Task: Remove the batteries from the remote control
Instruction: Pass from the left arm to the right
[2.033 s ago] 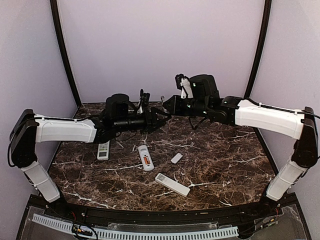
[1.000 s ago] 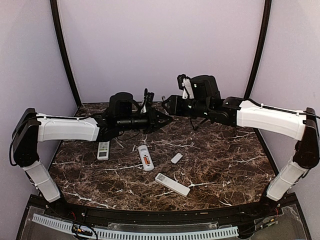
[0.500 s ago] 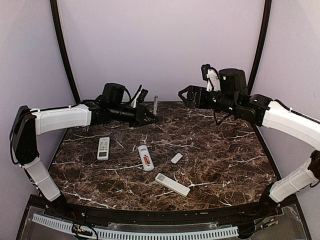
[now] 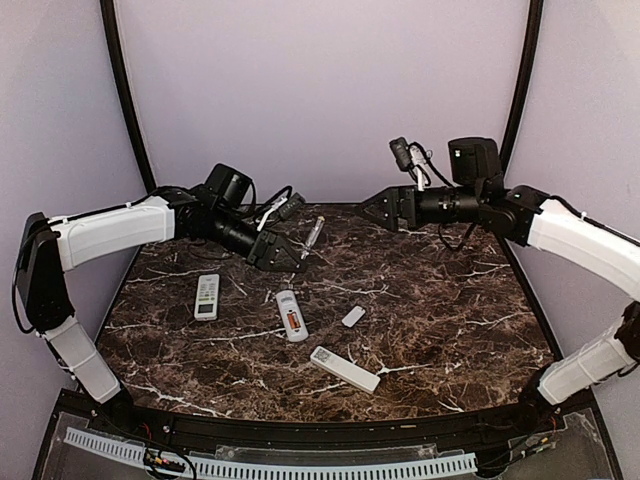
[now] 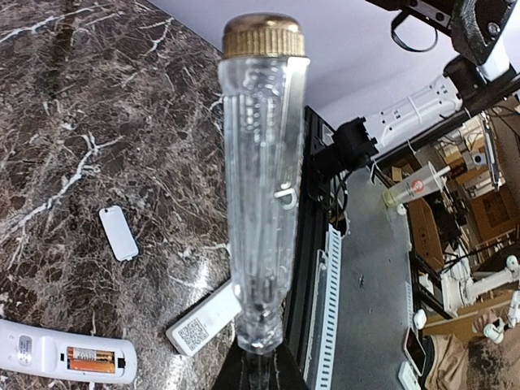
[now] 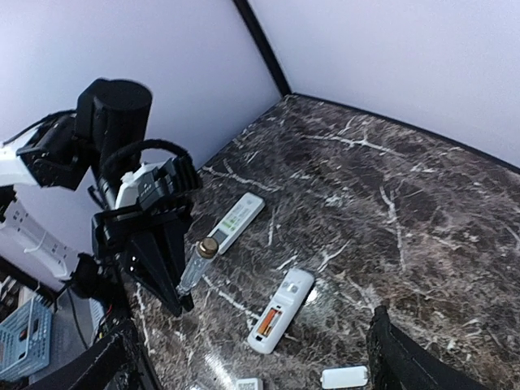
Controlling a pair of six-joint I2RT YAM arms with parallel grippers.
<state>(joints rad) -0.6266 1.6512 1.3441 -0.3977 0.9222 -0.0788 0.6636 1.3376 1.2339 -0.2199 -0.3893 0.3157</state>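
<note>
The clear-handled tool (image 5: 262, 187) runs out of sight between the left jaws at the bottom edge of the left wrist view, so its shaft and tip are hidden. Beside those jaws, the open remote (image 5: 65, 361) is cut off by the frame. One orange battery (image 5: 91, 357) shows, and a second cannot be told. The right jaws are cropped to two dark tips. Between them a white object (image 6: 244, 383) is sliced by the edge, with too little showing to name it.

Marble top (image 6: 390, 195), seen past my wide-spread right gripper (image 6: 252, 349).
Left gripper (image 6: 173, 294) pinches a clear-handled tool (image 6: 197, 262); open remote (image 6: 284, 305) shows an orange battery (image 6: 267, 324); second remote (image 6: 236, 221) lies near it.
</note>
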